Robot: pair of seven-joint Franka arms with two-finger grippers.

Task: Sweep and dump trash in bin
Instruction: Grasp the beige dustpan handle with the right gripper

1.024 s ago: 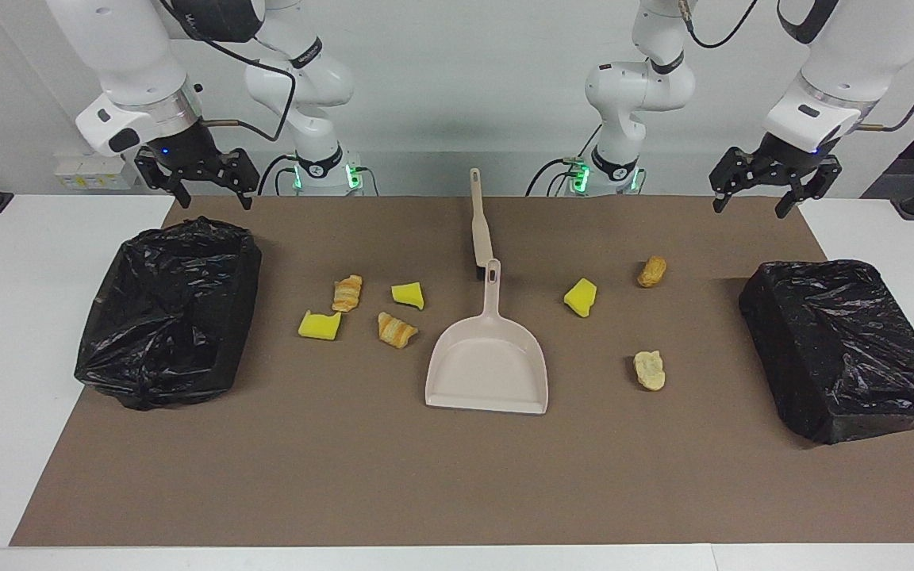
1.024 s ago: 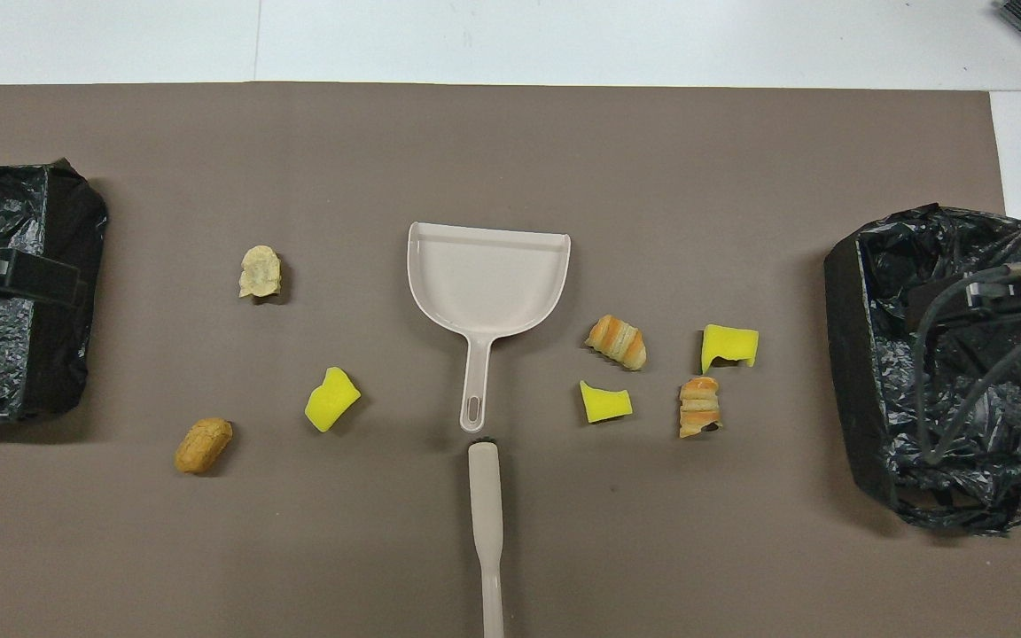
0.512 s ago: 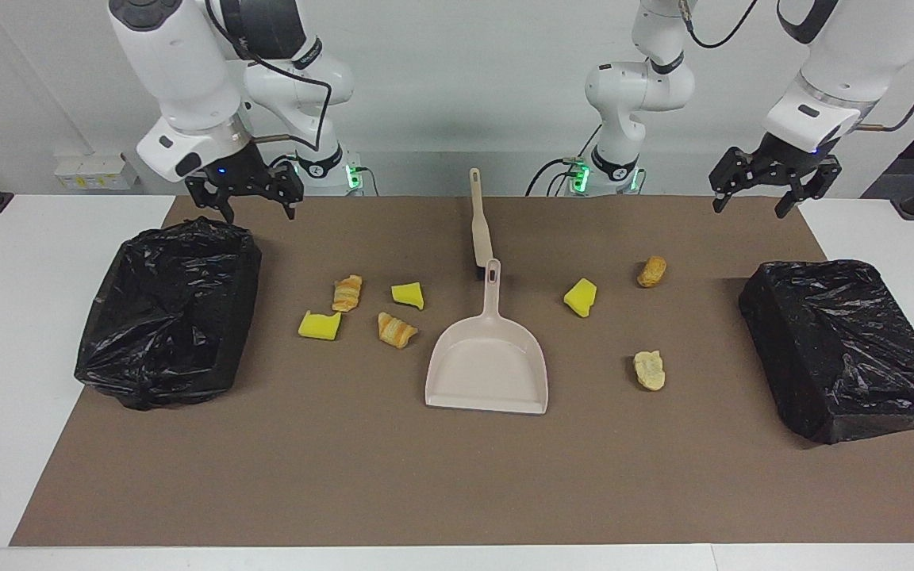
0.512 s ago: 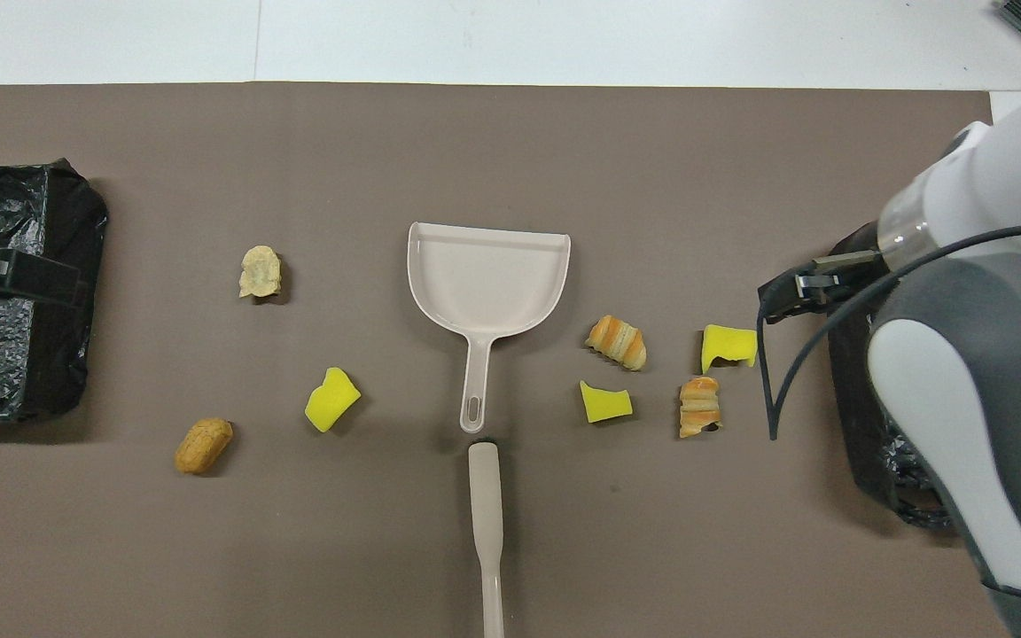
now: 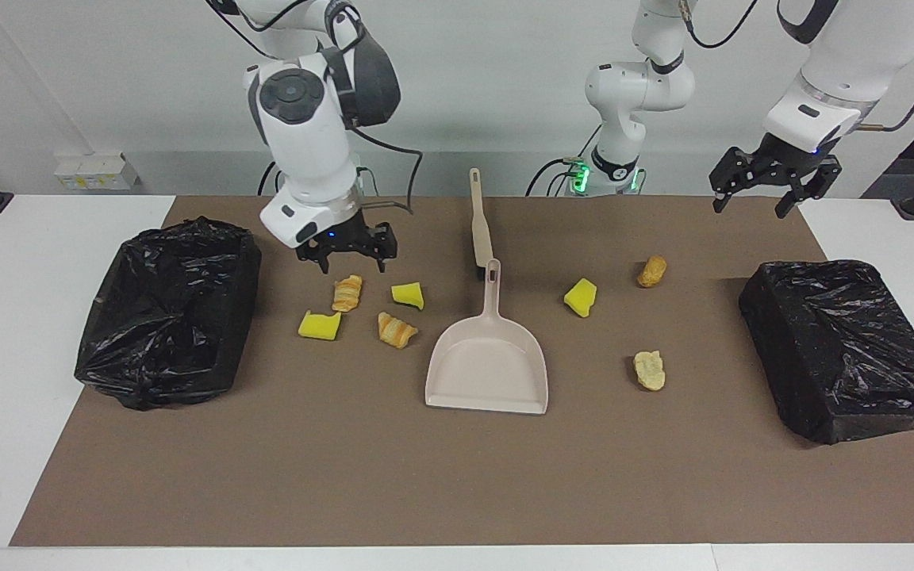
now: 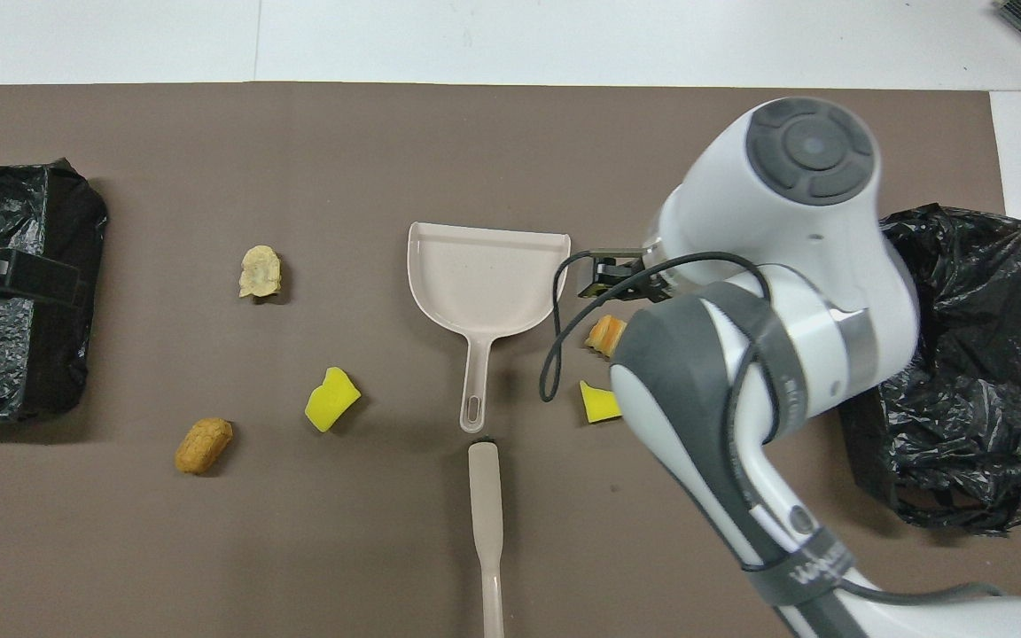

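Note:
Trash lies on the brown mat. Toward the right arm's end are two yellow sponge wedges and two croissant bits. Toward the left arm's end are a yellow wedge, a brown bit and a pale bit. A beige dustpan and a brush lie in the middle. My right gripper is open and empty, high above the mat, near the croissant bit nearest the dustpan. My left gripper is open, empty and waits raised near its bin.
One bin lined with a black bag stands at the right arm's end, another at the left arm's end. In the overhead view the right arm hides part of the trash beside the dustpan.
My right arm has swung from above its bin toward the middle and come down over the croissant bits. The left arm, the trash, the dustpan and the brush have not moved.

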